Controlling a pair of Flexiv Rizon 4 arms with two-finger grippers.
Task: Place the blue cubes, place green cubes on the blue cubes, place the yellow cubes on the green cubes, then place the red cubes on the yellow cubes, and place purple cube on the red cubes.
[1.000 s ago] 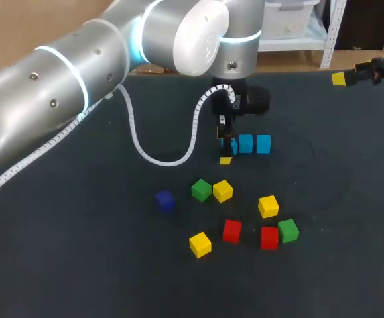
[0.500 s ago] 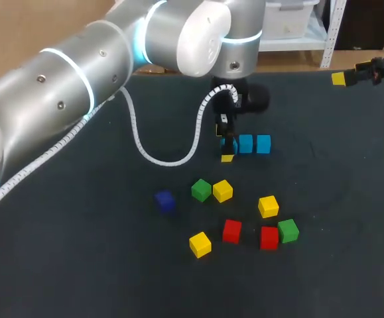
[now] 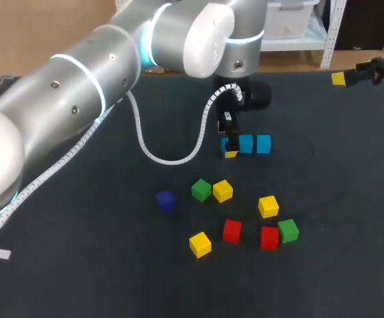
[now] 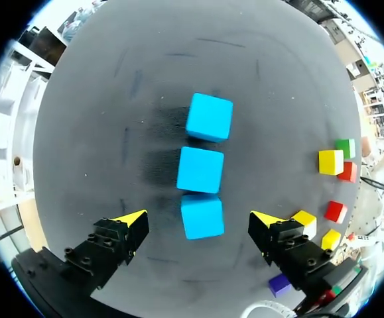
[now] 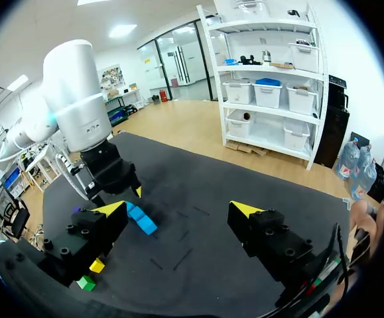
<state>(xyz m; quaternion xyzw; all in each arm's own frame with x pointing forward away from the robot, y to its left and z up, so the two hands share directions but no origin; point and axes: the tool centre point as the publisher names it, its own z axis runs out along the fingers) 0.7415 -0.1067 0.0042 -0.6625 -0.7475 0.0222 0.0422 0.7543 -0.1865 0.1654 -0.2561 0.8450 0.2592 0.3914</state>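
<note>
Three blue cubes stand in a row: the left one partly hidden by my left gripper, then the middle and the right. In the left wrist view my left gripper is open and straddles the nearest blue cube without touching it. Nearer the front lie green cubes, yellow cubes, red cubes and a purple cube. My right gripper is open and empty, far back at the right.
My left arm spans the table's left and far middle, with its white cable looping down over the cloth. The dark table top reaches to the front and left.
My left gripper has shifted slightly toward the far side, its near yellow tip now closer to the leftmost blue cube. No cube has moved. The right arm has kept still.
</note>
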